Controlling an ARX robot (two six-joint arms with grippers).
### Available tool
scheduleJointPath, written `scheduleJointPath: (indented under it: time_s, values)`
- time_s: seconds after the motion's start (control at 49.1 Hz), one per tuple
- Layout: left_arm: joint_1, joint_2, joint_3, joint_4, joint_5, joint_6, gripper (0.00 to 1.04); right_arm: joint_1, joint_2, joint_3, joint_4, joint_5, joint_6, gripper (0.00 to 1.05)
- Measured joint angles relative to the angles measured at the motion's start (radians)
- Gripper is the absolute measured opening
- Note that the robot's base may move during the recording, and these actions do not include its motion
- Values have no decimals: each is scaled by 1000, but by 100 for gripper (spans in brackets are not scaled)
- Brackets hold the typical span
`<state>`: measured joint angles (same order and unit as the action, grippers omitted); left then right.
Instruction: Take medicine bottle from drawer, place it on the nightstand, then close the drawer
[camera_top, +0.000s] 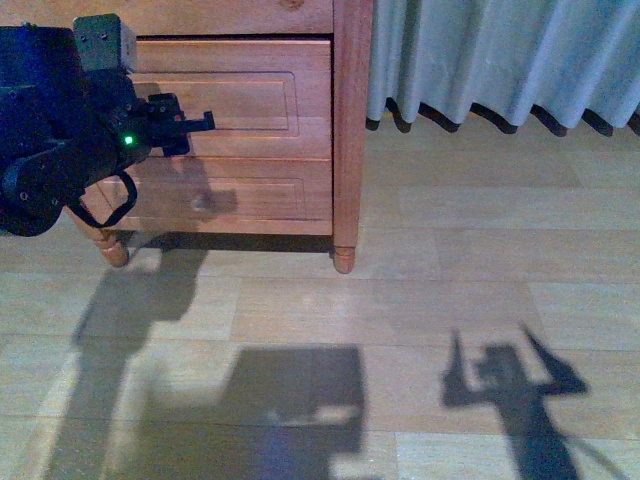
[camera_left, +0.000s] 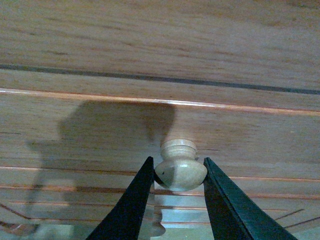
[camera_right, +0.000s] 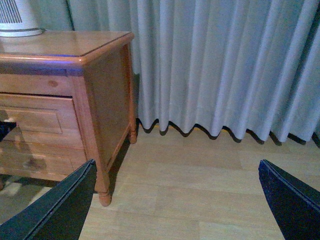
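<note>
The drawer (camera_top: 250, 100), the taller upper one of the nightstand (camera_right: 102, 100), has its panelled front facing the robot. Whether it stands slightly out from the frame cannot be told. Its round pale knob (camera_left: 180, 170) sits between the two dark fingers (camera_left: 135, 200) of the left gripper (camera_left: 177, 160), which is clenched on it, a finger touching each side. The shallower lower drawer (camera_top: 250, 195) lies just beneath. On the nightstand's glossy tabletop (camera_right: 75, 42) stands a white ribbed cylinder (camera_right: 15, 17), only partly in view. The right gripper (camera_right: 176, 162) is released, its fingers spread wide, well apart from the nightstand, above the pale wooden floor (camera_top: 450, 270). A grey pleated curtain (camera_right: 215, 65) hangs beside the nightstand.
</note>
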<state>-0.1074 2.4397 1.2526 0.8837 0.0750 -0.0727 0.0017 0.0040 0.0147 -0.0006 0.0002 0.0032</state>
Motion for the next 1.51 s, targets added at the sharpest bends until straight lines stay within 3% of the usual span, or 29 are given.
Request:
scheduleJointPath:
  time_s: [0.224,0.875,1.12,1.507]
  values:
    - [0,-1,-34,46,-5,6,26,0,0,0,0,0,0,98]
    - [14,-252,-720,385,0,-34,26,0,0,0,0,0,0,98]
    - [14,-298,-888,464,-3,-63,26,0,0,0,0,0,0,98]
    - [-83,-356,-1015,509,-100,-162,26,0,0,0,0,0,0,98]
